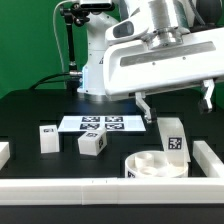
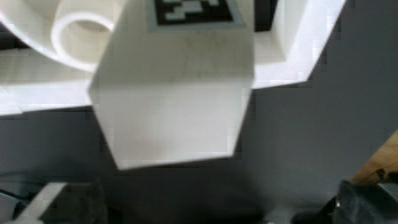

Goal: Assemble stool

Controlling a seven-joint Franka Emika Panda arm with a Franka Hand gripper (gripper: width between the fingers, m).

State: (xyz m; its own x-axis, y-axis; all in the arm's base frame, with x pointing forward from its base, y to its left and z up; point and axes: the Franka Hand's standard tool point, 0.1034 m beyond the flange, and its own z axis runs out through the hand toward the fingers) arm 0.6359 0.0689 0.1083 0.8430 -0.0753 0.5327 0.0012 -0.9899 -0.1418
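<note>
Exterior view | black table (image 1: 25, 115), green backdrop (image 1: 30, 40) | seat (image 1: 158, 163) near front rail (image 1: 90, 188) | marker board (image 1: 100, 124)

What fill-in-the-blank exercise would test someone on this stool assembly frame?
1. The seat is ___ in shape.
2. The claw above the leg in the seat is ___.
3. The other two legs stand toward the exterior view's ___ of the seat.
Missing words: round; open; left.
</note>
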